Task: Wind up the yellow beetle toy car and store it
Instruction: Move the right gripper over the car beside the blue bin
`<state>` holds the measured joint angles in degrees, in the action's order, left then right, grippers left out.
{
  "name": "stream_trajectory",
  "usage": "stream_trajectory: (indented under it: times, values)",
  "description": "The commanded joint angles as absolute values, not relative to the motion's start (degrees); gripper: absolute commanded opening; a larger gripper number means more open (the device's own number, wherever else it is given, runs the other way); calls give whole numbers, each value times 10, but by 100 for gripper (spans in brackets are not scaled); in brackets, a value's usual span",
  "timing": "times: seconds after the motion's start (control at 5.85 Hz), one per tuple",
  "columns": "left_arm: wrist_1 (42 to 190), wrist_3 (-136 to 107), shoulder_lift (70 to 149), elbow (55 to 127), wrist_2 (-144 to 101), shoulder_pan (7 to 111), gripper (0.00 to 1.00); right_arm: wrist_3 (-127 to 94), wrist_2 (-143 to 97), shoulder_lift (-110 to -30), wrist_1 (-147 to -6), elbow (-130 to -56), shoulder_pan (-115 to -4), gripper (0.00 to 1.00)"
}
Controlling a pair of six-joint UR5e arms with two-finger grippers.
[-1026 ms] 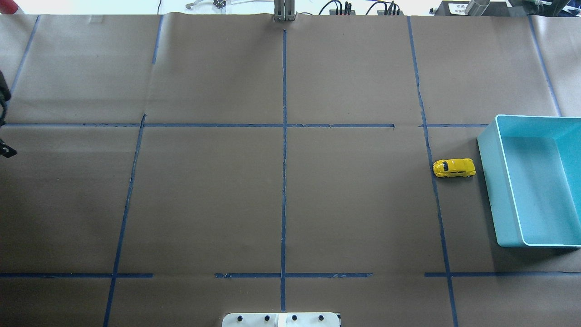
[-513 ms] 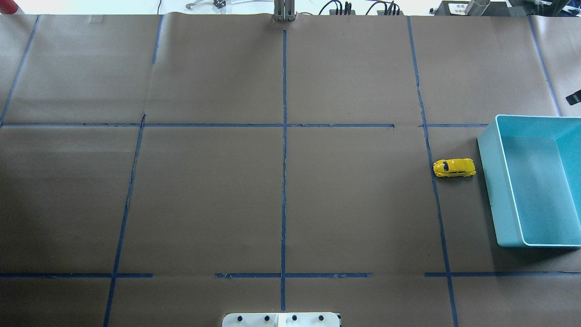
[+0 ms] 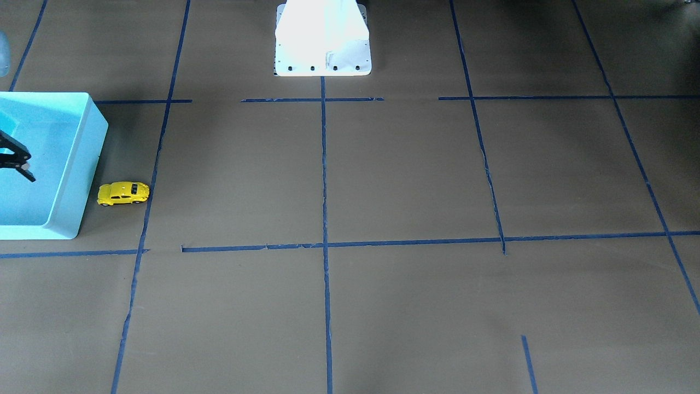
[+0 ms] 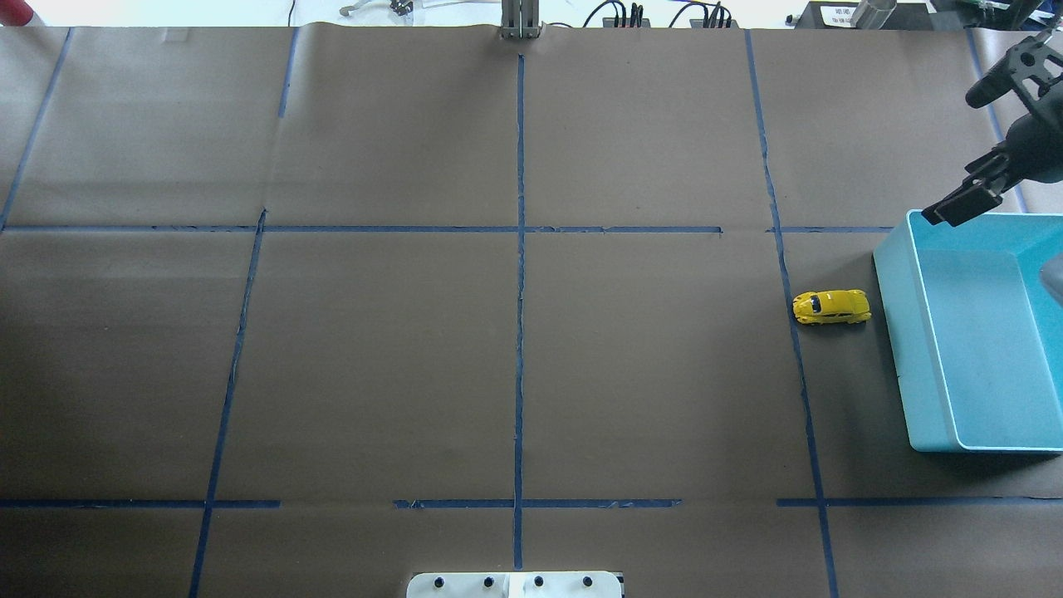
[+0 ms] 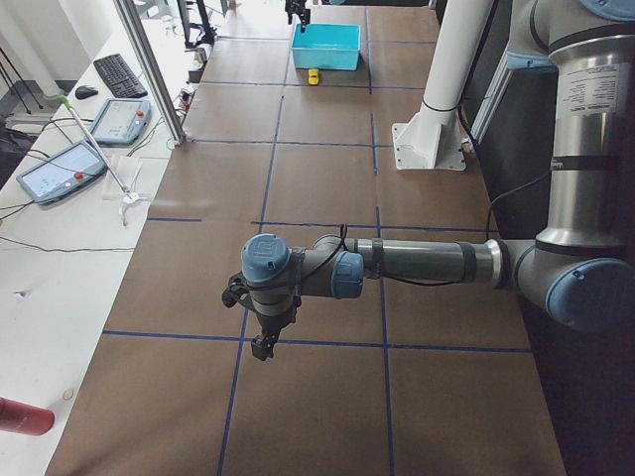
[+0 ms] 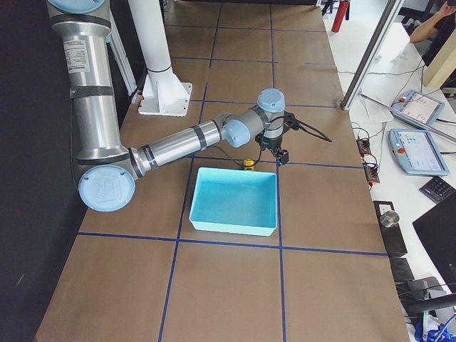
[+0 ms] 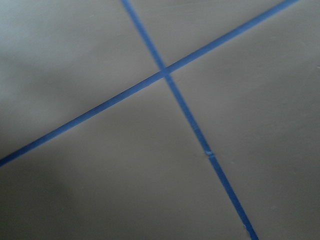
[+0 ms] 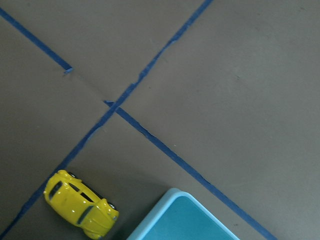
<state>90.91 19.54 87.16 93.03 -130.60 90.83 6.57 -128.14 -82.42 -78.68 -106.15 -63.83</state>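
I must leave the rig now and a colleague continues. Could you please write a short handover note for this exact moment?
Right gripper: open, holding nothing, raised near the far corner of the light blue bin.
Left gripper: over bare table, far from the car; I cannot tell if it is open or shut.
Yellow beetle toy car: on its wheels on the table, beside the bin's outer wall, not touching it.
Done: no step shows as done.
Left: grasp the car, wind it up, put it in the bin.
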Motion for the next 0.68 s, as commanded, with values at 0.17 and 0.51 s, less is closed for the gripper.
stream_trajectory:
  times: [0.17,0.51]
  values:
    - [913,57,874,902,-1307,970,100,270,-1226,-798,-789,-1050,-530,100]
    - [907,-6,888,889,-1310,976,100,305,-1222,-800,-788,-1036,-491,100]
